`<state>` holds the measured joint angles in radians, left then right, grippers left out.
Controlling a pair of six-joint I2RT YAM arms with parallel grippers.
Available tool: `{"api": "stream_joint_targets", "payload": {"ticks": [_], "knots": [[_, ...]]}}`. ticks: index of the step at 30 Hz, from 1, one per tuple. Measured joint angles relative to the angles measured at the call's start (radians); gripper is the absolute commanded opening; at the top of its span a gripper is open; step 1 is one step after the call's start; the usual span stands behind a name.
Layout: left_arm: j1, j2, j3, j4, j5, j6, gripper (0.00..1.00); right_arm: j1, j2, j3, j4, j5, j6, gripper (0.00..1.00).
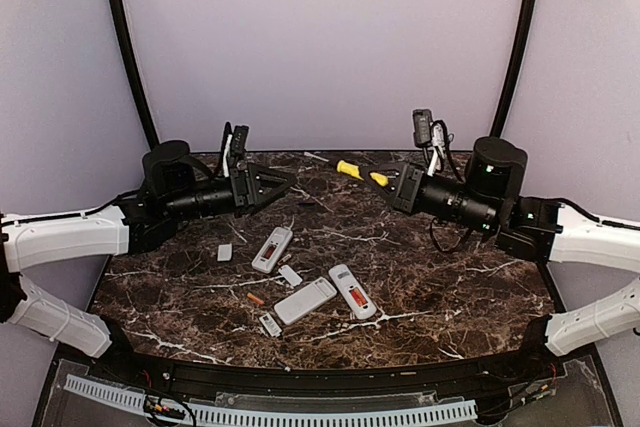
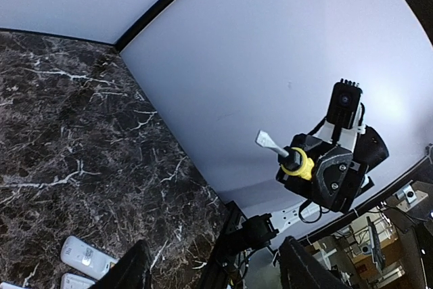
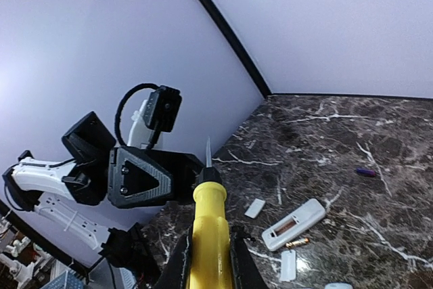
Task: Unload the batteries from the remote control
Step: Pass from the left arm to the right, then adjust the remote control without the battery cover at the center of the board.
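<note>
Two batteries lie loose on the bench (image 1: 450, 277); the left remote (image 1: 272, 248) and the right remote (image 1: 352, 290) hold theirs (orange showing). The left end effector (image 1: 288, 183) gapes empty; the right end effector (image 1: 392, 179) clamps the screwdriver (image 1: 358, 171).

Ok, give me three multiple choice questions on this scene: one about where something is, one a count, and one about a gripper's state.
1. Where is the yellow-handled screwdriver?
A. Lying flat on the table
B. Held in the right gripper
C. Held in the left gripper

2. How many white remotes lie on the table?
A. One
B. Six
C. Three

3. What state is the left gripper in?
A. Open, with nothing between its fingers
B. Shut on a remote
C. Shut on a battery

Answers:
1. B, because the right wrist view shows the yellow handle clamped between that gripper's own fingers.
2. C, because the top view shows three white remotes near the table's middle.
3. A, because the left wrist view shows its fingers wide apart with only background between them.
</note>
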<state>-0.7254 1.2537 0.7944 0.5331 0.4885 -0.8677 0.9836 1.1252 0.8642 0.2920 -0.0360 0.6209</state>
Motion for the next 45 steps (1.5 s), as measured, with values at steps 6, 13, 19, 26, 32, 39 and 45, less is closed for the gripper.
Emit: {"api": "stream_joint_targets", "payload": {"ticks": [6, 13, 19, 26, 32, 39, 45], "knots": [[-0.044, 0.105, 0.016, -0.147, -0.05, 0.014, 0.64, -0.036, -0.067, -0.014, -0.3, 0.15, -0.006, 0.0], [-0.089, 0.307, 0.053, -0.195, -0.051, -0.031, 0.63, -0.058, -0.106, -0.084, -0.491, 0.225, 0.02, 0.0], [-0.119, 0.409, 0.097, -0.198, -0.046, -0.057, 0.62, -0.063, -0.053, -0.086, -0.539, 0.223, 0.017, 0.0], [-0.153, 0.525, 0.161, -0.231, -0.043, -0.061, 0.61, -0.068, -0.008, -0.086, -0.594, 0.192, 0.029, 0.0], [-0.17, 0.575, 0.201, -0.305, -0.068, -0.054, 0.6, -0.088, -0.003, -0.086, -0.643, 0.185, 0.074, 0.0], [-0.172, 0.631, 0.254, -0.327, -0.077, -0.035, 0.55, -0.09, -0.04, -0.092, -0.656, 0.183, 0.098, 0.0], [-0.172, 0.653, 0.288, -0.391, -0.101, -0.008, 0.55, -0.09, -0.05, -0.092, -0.656, 0.182, 0.099, 0.0]]}}
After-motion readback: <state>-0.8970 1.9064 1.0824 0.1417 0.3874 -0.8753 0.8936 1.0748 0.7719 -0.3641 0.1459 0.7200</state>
